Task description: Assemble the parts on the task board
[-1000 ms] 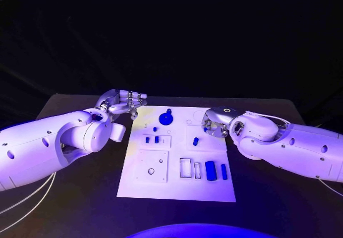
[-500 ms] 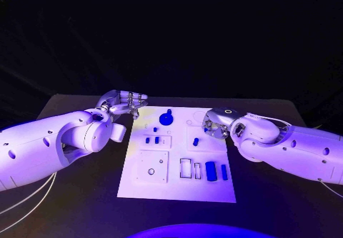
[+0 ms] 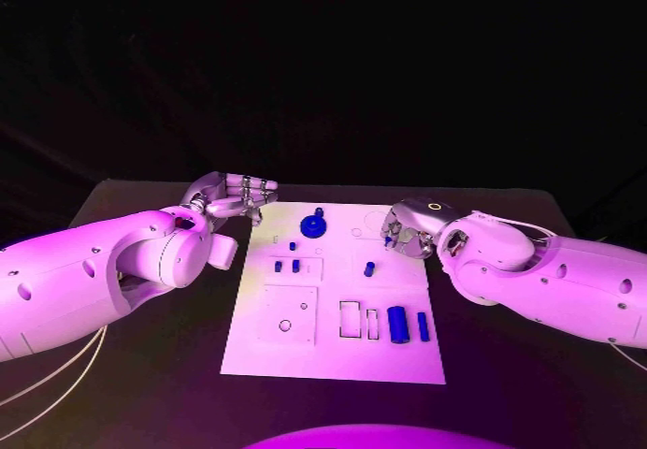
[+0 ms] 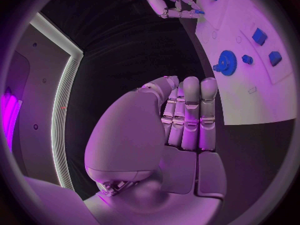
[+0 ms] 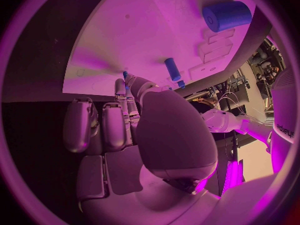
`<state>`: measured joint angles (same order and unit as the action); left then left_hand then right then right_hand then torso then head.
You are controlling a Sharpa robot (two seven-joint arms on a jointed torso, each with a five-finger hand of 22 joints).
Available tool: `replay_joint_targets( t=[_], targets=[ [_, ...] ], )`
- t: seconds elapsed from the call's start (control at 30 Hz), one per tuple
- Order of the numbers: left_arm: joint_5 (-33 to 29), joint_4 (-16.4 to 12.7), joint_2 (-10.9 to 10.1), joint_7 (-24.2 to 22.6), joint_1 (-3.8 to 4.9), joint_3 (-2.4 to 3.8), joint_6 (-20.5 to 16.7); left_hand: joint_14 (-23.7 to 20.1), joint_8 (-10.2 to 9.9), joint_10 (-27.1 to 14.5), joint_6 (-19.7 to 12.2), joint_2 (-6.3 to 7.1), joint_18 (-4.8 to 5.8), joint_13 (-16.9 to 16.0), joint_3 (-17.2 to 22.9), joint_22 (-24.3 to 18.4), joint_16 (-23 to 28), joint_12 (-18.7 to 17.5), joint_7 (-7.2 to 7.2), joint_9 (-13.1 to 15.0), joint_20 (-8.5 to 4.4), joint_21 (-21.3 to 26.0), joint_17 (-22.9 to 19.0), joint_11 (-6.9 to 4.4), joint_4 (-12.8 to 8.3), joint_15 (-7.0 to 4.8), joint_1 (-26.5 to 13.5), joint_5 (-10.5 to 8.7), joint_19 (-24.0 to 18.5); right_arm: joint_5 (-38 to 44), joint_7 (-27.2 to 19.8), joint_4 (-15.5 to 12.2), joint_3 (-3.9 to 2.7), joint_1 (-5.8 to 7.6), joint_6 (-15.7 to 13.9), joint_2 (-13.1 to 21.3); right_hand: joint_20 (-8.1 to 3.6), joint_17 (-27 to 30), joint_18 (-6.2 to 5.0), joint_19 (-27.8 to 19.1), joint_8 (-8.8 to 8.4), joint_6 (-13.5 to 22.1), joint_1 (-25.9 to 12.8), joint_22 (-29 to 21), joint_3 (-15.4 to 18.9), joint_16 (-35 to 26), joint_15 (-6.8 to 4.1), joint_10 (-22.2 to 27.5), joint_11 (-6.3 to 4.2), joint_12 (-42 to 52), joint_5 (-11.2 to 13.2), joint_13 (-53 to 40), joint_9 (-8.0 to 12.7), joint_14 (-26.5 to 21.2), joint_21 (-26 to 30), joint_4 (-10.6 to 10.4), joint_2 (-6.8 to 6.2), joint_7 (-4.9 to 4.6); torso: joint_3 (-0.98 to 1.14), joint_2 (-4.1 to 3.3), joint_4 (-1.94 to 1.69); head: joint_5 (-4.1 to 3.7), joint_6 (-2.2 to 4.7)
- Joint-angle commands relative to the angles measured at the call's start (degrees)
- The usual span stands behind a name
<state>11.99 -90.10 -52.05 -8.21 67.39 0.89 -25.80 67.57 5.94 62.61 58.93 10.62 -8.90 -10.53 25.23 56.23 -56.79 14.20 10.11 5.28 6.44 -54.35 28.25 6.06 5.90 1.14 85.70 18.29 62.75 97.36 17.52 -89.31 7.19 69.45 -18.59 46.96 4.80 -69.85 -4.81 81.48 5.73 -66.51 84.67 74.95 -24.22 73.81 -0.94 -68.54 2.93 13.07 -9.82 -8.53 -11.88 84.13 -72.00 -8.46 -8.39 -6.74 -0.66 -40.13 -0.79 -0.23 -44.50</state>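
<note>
Head view first. Task board (image 3: 337, 299) lies flat in the middle of the black table (image 3: 135, 374), its long side running away from the robot. On it sit the blue parts: a gear-like disc with a knob (image 3: 313, 224) near the far edge, two small pegs (image 3: 286, 265) in a raised square block, a short pin (image 3: 368, 267) to the right of them, and a thick cylinder (image 3: 398, 323) with a slimmer bar (image 3: 422, 325) beside it near the board's near right. The left hand (image 3: 232, 198) hangs off the board's far left corner, fingers curled in together with nothing between them. The right hand (image 3: 405, 230) sits over the board's far right edge, fingers tucked under — what they close on cannot be made out here.

Left wrist view: the left hand (image 4: 184, 120) shows its fingers side by side and curling in at the tips, holding nothing. Beyond it the board's corner carries the gear-like disc (image 4: 227, 62). Farther off the right hand (image 4: 165, 0) pinches a small blue piece (image 4: 198, 11) at its fingertips, just at the board's edge.

Right wrist view: the right hand (image 5: 134, 125) has thumb and one finger brought together (a sliver of blue (image 5: 125, 75) shows at the tips) — the other fingers lie folded. The pin (image 5: 172, 69) and cylinder (image 5: 226, 15) rest on the board beyond.
</note>
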Motion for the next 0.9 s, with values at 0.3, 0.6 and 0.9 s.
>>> replay_joint_targets(
  t=[0.3, 0.6, 0.9],
  targets=[
    [-0.4, 0.1, 0.1, 0.1, 0.06, 0.03, 0.9, -0.5, -0.3, -0.6, -0.5, -0.34, -0.54, -0.1, 0.0, -0.3, 0.4, 0.2, 0.15, -0.1, -0.08, 0.6, -0.2, 0.06, -0.5, 0.17, 0.4, 0.14, -0.8, 0.0, 0.6, -7.9, -0.47, 1.19, -2.4, 4.0, -0.08, 0.0, 1.11, 0.6, 0.07, -0.4, -0.6, 7.2, 0.0, 0.0, -0.54, -0.6, -0.06, -0.3, -0.5, 0.1, -0.1, 2.4, -0.6, -0.1, -0.12, 0.03, 0.00, -0.06, 0.11, 0.60, -0.02],
    [-0.6, 0.2, 0.4, -0.3, 0.04, 0.02, 1.1, -0.5, -0.3, -0.6, -0.6, -0.34, -0.55, -0.1, 0.0, -0.4, 0.4, 0.2, 0.16, -0.1, -0.08, 0.6, -0.2, 0.07, -0.5, 0.18, 0.4, 0.14, -0.8, -0.2, -0.2, -14.5, -0.64, 1.25, -4.3, 2.9, -0.15, -0.1, 1.19, 0.7, 0.03, -0.5, -0.6, 7.4, -0.2, 0.2, -0.59, -0.8, -0.10, -0.5, -1.3, 0.2, -0.1, 2.4, -1.0, 0.1, -0.19, 0.05, -0.03, -0.01, -0.01, 2.26, -0.15],
    [-1.4, 0.0, 0.8, -1.1, 0.04, -0.03, 1.4, -0.6, -0.3, -0.7, -0.6, -0.36, -0.56, -0.1, 0.1, -0.4, 0.5, 0.3, 0.18, -0.1, -0.06, 0.7, -0.3, 0.09, -0.5, 0.21, 0.3, 0.13, -0.9, -0.1, -1.4, -14.3, -0.48, -0.35, -4.1, -1.9, -0.16, -0.1, 1.20, 0.8, 0.01, -0.5, -0.6, 7.5, -0.3, 0.2, -0.59, -0.8, -0.10, -0.5, -1.5, 0.2, -0.1, 2.4, -1.0, 0.2, -0.20, 0.05, -0.15, 0.00, -0.06, 4.90, -1.10]
  ],
)
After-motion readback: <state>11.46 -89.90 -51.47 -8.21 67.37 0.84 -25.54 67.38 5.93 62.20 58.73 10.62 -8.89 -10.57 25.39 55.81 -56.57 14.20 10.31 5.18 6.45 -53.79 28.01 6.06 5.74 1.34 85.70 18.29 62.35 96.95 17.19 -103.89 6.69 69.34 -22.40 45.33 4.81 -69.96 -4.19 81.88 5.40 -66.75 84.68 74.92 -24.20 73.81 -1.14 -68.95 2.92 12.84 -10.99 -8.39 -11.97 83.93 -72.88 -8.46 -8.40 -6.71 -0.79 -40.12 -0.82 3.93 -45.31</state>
